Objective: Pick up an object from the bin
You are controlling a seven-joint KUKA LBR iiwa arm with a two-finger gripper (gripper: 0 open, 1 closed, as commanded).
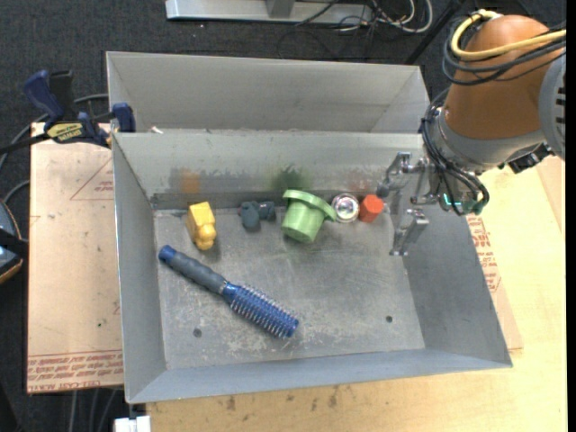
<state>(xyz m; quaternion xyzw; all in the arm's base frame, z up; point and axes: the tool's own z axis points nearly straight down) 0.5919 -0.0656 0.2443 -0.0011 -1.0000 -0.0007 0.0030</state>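
Orange small piece [371, 208] by back wall, just beside gripper [397, 216]; fingers seemingly spread apart.

Brush [229, 292] in front, block [202, 224] and cup [302, 216] behind, along bin's [270, 156] back wall

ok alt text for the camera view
A robot arm's jaws hang open and empty at the right of a grey metal bin, beside a small orange round piece. Along the back lie a silver disc, green plastic cup, dark grey lump and yellow block; a blue plastic hairbrush lies in front.
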